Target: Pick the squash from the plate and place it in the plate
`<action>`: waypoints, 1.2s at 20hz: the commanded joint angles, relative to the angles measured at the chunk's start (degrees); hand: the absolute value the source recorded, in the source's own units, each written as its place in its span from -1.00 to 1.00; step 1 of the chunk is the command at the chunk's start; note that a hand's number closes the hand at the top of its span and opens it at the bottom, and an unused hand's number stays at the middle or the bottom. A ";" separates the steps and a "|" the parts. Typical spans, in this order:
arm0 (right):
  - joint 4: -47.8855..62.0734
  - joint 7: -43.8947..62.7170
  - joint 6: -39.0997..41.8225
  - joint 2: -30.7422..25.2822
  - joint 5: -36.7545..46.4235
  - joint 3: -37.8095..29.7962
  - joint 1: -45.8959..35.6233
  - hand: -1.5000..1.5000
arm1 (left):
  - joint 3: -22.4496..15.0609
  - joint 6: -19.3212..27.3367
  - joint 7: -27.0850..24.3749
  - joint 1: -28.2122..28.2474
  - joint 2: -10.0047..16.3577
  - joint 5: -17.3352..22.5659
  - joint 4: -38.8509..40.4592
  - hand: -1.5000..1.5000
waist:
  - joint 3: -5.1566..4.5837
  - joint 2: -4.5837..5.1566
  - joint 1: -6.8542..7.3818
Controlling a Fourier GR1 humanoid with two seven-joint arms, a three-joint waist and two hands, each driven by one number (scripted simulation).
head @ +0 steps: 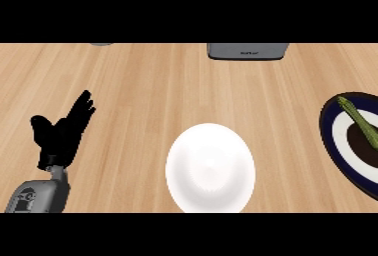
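Item 1: white plate (pixel 210 167), round, bare, low in the middle of the head view, flat on the wooden counter (pixel 148 90).

Item 2: grey left forearm (pixel 38 195), entering at the lower left corner. It carries the black left hand (pixel 63 135), which stands with fingers straight and pointing up and away, thumb spread to the side. The hand has hold of nothing and sits well apart from both plates.

Item 3: dark blue plate (pixel 327 130) with a white ring and a dark centre, at the right edge, partly cut off by the frame. It lies near the white plate, not touching it.

Item 4: squash (pixel 356 117), green, long and thin. It lies slantwise on the dark blue plate, one end toward the plate's upper rim, the other running off the right edge of the view.

Item 5: grey box-shaped appliance (pixel 247 51), at the far edge of the counter, right of centre.

Item 6: small grey object (pixel 102 44), far edge, left of centre; too little shows to name it.

Right hand: not seen.
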 commanded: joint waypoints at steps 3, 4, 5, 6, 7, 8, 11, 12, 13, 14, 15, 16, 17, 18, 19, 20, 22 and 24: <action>-1.41 -6.47 10.74 0.84 -10.81 -5.48 -0.86 -1.00 | 2.25 -1.22 0.36 -0.33 1.95 1.03 1.03 0.00 | -0.11 -0.36 -1.00; -0.98 -2.94 14.00 -1.60 -12.81 -6.74 -2.04 -1.00 | 2.13 -1.70 -1.81 0.35 1.62 0.87 2.03 0.00 | -0.14 -0.32 -0.96; -1.91 0.29 15.01 -0.73 -14.46 -7.26 -2.25 -1.00 | 0.63 0.25 -1.52 0.65 -0.40 -0.51 1.17 0.00 | -0.16 -0.39 -1.04; -3.28 3.03 14.82 0.79 -15.85 -7.87 -0.64 -1.00 | 1.80 -1.44 0.87 0.44 1.28 1.13 -0.06 0.00 | -0.18 -0.47 -1.11; -1.60 8.52 18.30 -1.25 -17.53 -8.43 -2.75 -1.00 | 1.41 -0.49 -0.85 -0.44 0.03 0.40 2.07 0.00 | -0.21 -0.42 -1.28; 1.17 7.35 22.03 -2.51 -19.57 -10.56 0.86 -1.00 | 1.39 -0.64 -0.87 0.60 0.28 0.44 0.93 0.00 | -0.17 -0.49 -1.62; 4.03 13.82 29.38 -4.35 -22.66 -9.95 -1.29 -1.00 | 1.14 1.45 -0.50 -1.00 -0.54 -1.02 1.28 0.00 | -0.12 -0.32 -1.01; 6.13 15.72 31.64 -6.07 -24.10 -10.69 -2.02 -1.00 | 1.48 0.36 0.50 -1.70 0.05 -0.17 1.47 0.00 | -0.10 -0.24 -0.84; 6.84 14.73 32.93 -6.76 -24.46 -10.43 -1.85 -1.00 | 0.37 -0.95 0.35 0.56 0.31 -0.34 -0.82 0.00 | -0.06 -0.23 -0.37; 6.13 17.47 33.06 -6.22 -26.35 -11.08 -1.91 -1.00 | 1.52 -0.19 -2.61 -2.85 -0.10 -1.08 5.67 0.00 | -0.14 -0.15 -1.10; 5.56 15.80 33.71 -5.97 -26.90 -11.19 0.54 -1.00 | 3.24 -1.30 -0.52 -1.25 1.76 0.72 1.76 0.00 | -0.10 -0.25 -0.75; 9.32 10.87 34.10 -7.60 -25.58 -10.93 1.43 -1.00 | 2.68 -2.43 -2.96 0.00 1.08 0.77 3.08 0.00 | -0.03 -0.03 -0.34; 7.49 10.23 33.96 -6.19 -26.29 -10.88 3.20 -1.00 | 2.08 -2.92 -3.07 2.27 1.06 0.42 2.10 0.00 | -0.05 -0.14 -0.44; 10.42 9.72 34.48 -8.84 -26.02 -10.56 0.16 -1.00 | 2.16 -2.50 -0.35 -0.27 1.46 0.56 0.52 0.00 | 0.01 -0.02 -0.02; 11.54 9.21 33.81 -9.10 -26.14 -10.69 0.29 -1.00 | 0.26 -0.11 3.60 -0.80 -0.78 -0.38 -2.05 0.00 | 0.04 -0.03 0.04; 11.41 5.36 33.75 -8.95 -24.53 -9.56 1.67 -1.00 | 0.74 -0.02 -3.38 -0.23 -1.80 -1.18 2.40 0.00 | 0.05 0.13 -0.04; 13.88 6.53 35.07 -11.18 -25.54 -9.82 1.28 -1.00 | 0.17 0.21 -1.87 -1.67 -1.69 -2.15 3.49 0.00 | 0.06 0.13 -0.07; 14.20 5.93 35.16 -12.41 -25.86 -9.80 1.78 -1.00 | 2.03 -1.51 -2.63 -2.38 0.33 -1.00 4.31 0.00 | 0.05 0.11 -0.12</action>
